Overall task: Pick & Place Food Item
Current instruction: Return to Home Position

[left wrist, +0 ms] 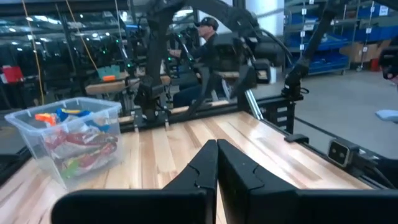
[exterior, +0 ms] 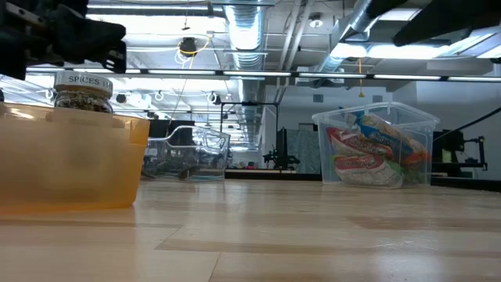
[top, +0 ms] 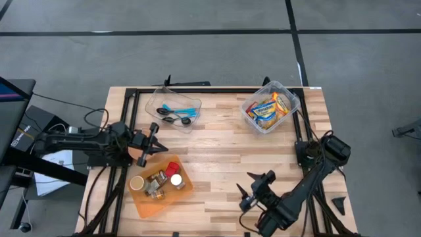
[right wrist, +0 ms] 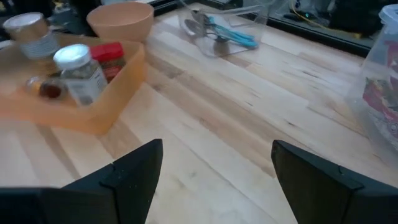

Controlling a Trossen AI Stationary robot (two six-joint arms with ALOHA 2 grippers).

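Note:
A clear bin of coloured food packets (top: pixel 270 108) stands at the table's far right; it also shows in the low view (exterior: pixel 376 149) and the left wrist view (left wrist: pixel 68 140). My left gripper (top: pixel 155 139) is shut and empty above the table's left side, next to a peach bowl (top: pixel 137 153); its fingers meet in the left wrist view (left wrist: pixel 216 155). My right gripper (top: pixel 253 189) hangs open and empty over the near right of the table; its own wrist view (right wrist: pixel 214 162) shows bare wood between the fingers.
An orange tray (top: pixel 160 185) with spice jars (right wrist: pixel 78 71) sits near left. A clear tray of utensils (top: pixel 174 110) stands far left of centre. Bare wood lies between the trays and the bin. A person shows beyond the table in the left wrist view (left wrist: pixel 208 37).

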